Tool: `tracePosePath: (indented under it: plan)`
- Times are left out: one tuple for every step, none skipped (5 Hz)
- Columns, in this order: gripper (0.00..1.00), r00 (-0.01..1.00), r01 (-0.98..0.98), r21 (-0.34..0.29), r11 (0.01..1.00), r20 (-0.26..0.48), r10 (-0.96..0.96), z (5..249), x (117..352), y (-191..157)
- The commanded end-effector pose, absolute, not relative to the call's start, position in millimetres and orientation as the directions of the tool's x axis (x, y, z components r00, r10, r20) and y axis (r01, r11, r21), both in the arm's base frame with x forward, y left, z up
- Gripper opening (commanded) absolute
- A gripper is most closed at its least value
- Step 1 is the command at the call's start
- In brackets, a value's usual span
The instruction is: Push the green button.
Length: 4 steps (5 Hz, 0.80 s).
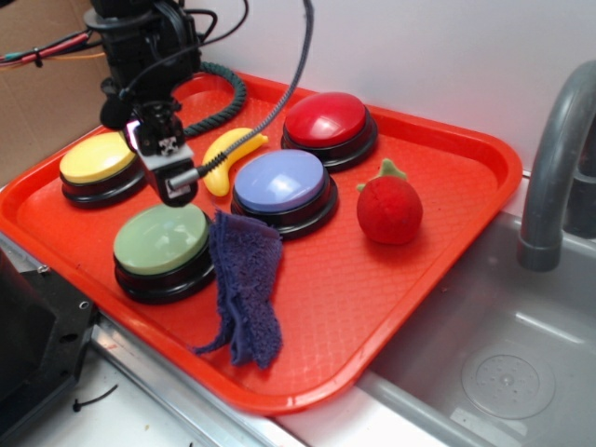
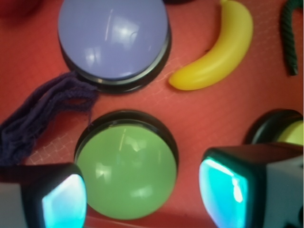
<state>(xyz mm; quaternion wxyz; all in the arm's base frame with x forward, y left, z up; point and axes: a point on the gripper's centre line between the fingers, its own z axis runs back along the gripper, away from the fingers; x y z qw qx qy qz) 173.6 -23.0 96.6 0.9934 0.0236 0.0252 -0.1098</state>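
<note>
Pale-green, the green button [image 2: 126,173] sits near the red tray's [image 1: 410,279] front-left edge, and we see our jaws spread wide above it, holding nothing. A purple cloth [image 1: 244,284] lies just beside it. Right of the tray, a grey sink [image 1: 503,363].

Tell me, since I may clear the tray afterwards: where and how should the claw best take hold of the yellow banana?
Probably across the banana's middle, coming straight down. It lies flat on the red tray, curved, with bare tray along both long sides at mid-length, so the fingers fit there. Its ends taper and point toward the red button and the gap between the blue and green ones, leaving less room.
</note>
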Motion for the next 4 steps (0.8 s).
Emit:
tracePosePath:
  plan:
    - [1.0,0.981,0.194,0.033,0.98,0.016,-0.195,120.1,179.3,-26.7]
    - [1.0,0.98,0.195,0.018,0.981,0.039,-0.195,122.2,179.0,-26.5]
    - [1.0,0.98,0.192,-0.003,0.981,0.049,-0.191,128.3,178.6,-26.0]
    - [1.0,0.981,0.187,-0.002,0.982,0.043,-0.187,129.9,177.9,-26.2]
